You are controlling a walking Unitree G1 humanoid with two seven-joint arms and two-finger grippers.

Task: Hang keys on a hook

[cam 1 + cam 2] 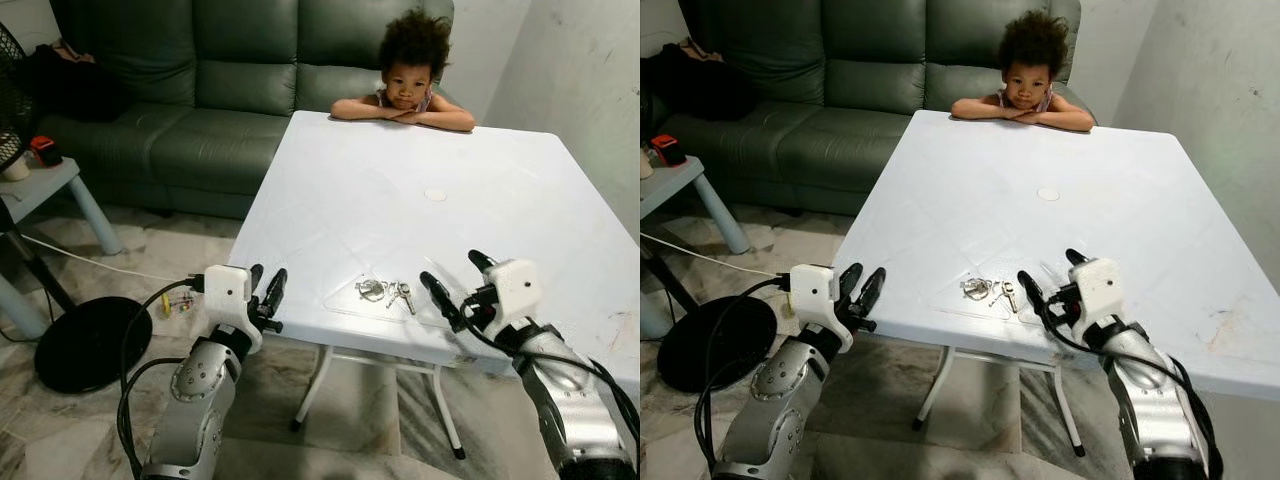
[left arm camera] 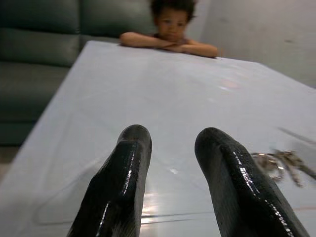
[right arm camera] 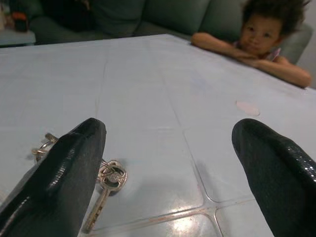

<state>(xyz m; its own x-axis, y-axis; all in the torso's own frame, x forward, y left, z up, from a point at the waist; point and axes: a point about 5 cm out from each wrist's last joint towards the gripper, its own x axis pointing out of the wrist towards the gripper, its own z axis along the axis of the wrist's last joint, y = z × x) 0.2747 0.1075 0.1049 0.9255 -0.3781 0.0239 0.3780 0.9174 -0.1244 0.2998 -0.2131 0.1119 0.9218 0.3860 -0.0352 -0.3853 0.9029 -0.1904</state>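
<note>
In the left eye view, your right end effector (image 1: 455, 277) hovers over the near edge of the white bench (image 1: 420, 190), fingers spread wide and holding nothing. The bunch of keys (image 1: 386, 292) lies flat on the bench just to its left, close to one fingertip but apart from it. Your left end effector (image 1: 266, 287) sits at the bench's near left corner, fingers slightly parted and empty, with the keys well to its right. Beyond both, a child (image 1: 408, 78) leans folded arms on the far edge, with a green sofa (image 1: 200, 90) behind.

In the left wrist view, the keys (image 2: 279, 163) lie off to the side of the two black fingers (image 2: 123, 187).

In the right wrist view, the keys (image 3: 106, 180) rest on the bench just beside one finger (image 3: 59, 173), partly hidden behind it; the other finger stands far apart.
</note>
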